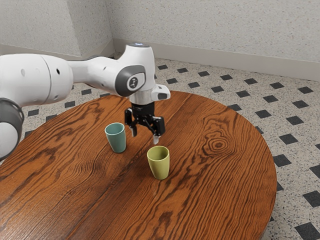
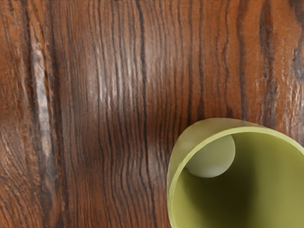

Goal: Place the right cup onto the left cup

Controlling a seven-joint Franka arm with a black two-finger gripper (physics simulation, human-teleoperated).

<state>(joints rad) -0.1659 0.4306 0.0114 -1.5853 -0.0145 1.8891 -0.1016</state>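
The jaws are wide open and empty, up near the green cup. It stands on the bench, apart from the blue cup. Coming down off to one side could bump the green cup and tip it.

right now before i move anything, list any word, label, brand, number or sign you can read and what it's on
No text can be read.
Arm: a small mark near the hand end, too small to read.
Green cup, teal cup, table: no lettering in view.
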